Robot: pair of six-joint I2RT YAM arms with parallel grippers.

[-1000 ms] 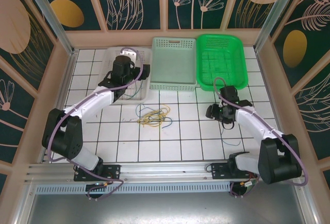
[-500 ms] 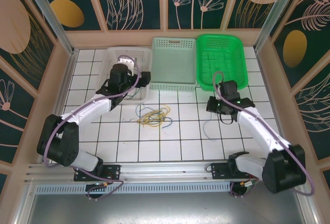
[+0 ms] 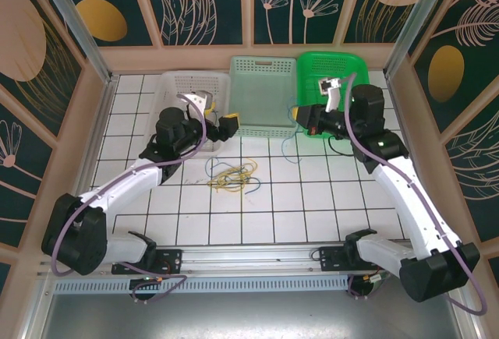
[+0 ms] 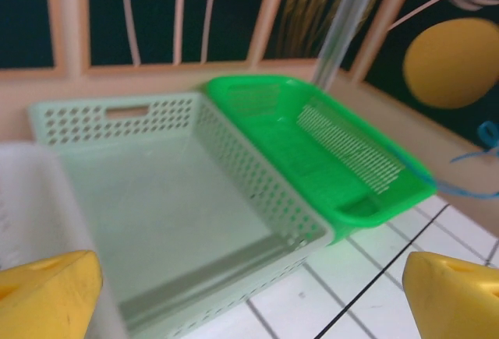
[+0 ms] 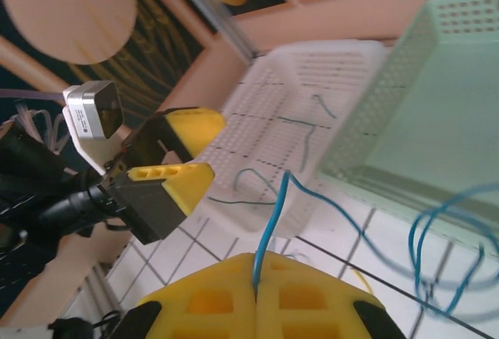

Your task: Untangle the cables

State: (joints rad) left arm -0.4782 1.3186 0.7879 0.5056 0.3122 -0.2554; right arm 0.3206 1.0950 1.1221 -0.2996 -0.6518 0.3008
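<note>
Right wrist view: right pincer (image 5: 256, 298) pinches the blue cable (image 5: 270, 226).

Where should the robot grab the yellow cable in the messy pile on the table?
Probably the yellow cable at its loop on the right, which seems to stick out freest. It lies flat on the table, so come straight down from above with the open left gripper, the nearer one.

White-tiled table (image 3: 273, 214) — white basket (image 3: 214, 82), mint basket (image 3: 263, 93), green basket (image 3: 312, 70) (far edge) — cables (image 3: 232, 175) tangled mid-table
</note>
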